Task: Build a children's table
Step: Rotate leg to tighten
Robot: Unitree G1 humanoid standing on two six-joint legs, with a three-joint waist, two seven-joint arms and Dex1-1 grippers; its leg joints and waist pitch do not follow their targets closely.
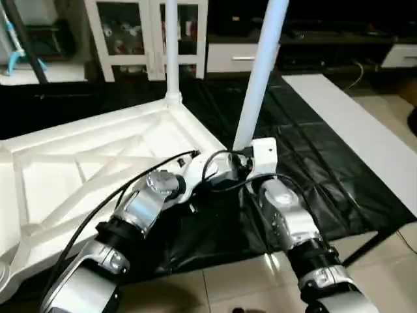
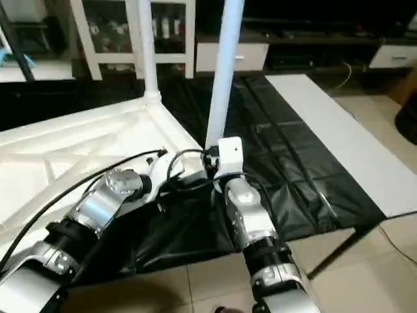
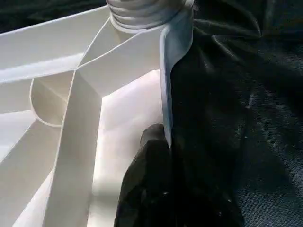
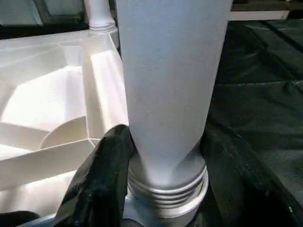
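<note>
**Two legs standing on an upturned tabletop**

Two white tube legs rise from the near-right and far-right corners of the white tabletop (image 1: 98,163), which lies ribbed side up on a black sheet (image 1: 313,156) spread over a table. The right gripper (image 4: 163,161) clasps the base of the nearer leg (image 1: 260,72) between its black fingers. The left gripper (image 3: 165,179) pinches the tabletop's rim beside it. The farther leg (image 1: 171,45) stands alone. Behind are a white glass-door cabinet (image 1: 150,32), pale floor tiles (image 1: 234,287) and a white board (image 1: 358,137).
</note>
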